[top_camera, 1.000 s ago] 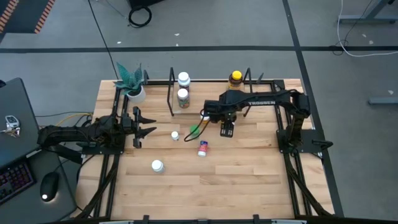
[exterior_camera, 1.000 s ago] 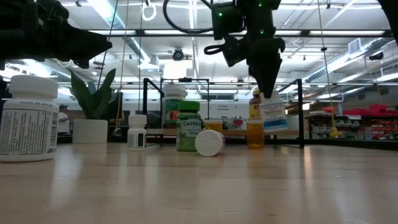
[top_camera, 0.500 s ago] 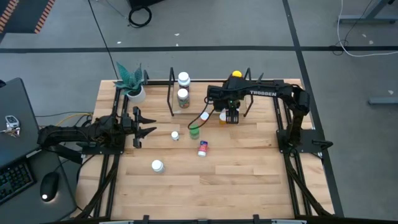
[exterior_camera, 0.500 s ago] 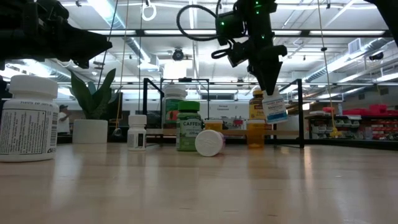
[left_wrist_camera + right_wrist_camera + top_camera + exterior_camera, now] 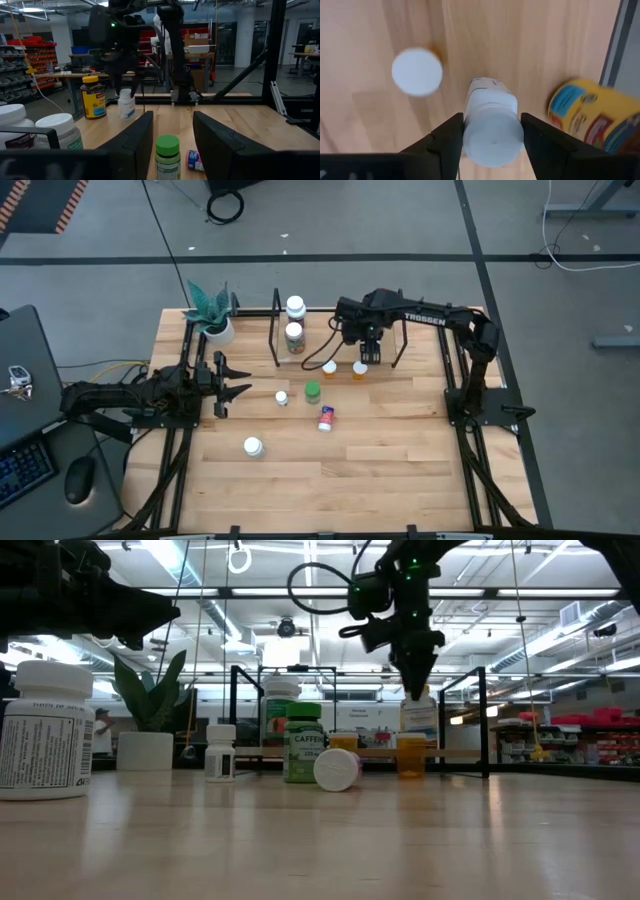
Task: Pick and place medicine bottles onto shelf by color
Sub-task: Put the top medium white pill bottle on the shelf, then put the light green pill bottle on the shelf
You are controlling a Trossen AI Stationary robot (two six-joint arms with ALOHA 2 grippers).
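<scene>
Far left I see a laptop [image 5: 22, 370] and a mouse [image 5: 80, 478] beside the pale wood bench [image 5: 380, 480], grey floor all round. My left gripper [image 5: 222, 376] waits at the bench's left edge, fingers partly open, nothing in them. Behind it a potted plant [image 5: 213, 315] stands at the back left corner. A big white bottle [image 5: 252, 446] stands alone toward the front; a small white bottle [image 5: 282, 397] stands nearer the middle. The shelf [image 5: 274, 330] of thin black rods runs along the back edge, with two white-capped bottles [image 5: 294, 323] at its left end. The green bottle [image 5: 312, 391] stands upright mid-bench, and the red-blue bottle [image 5: 326, 418] lies on its side just in front of it. Two orange vials [image 5: 344, 368] stand just in front of the shelf. My right gripper [image 5: 366, 350] hangs over the shelf area, fingers clamped on a white-capped bottle [image 5: 492, 131], held clear of the wood. The amber bottle with the yellow cap [image 5: 592, 117] is just beside it. In the low view, a workshop with ceiling strip lights [image 5: 540, 635] and racking lies behind the bench.
</scene>
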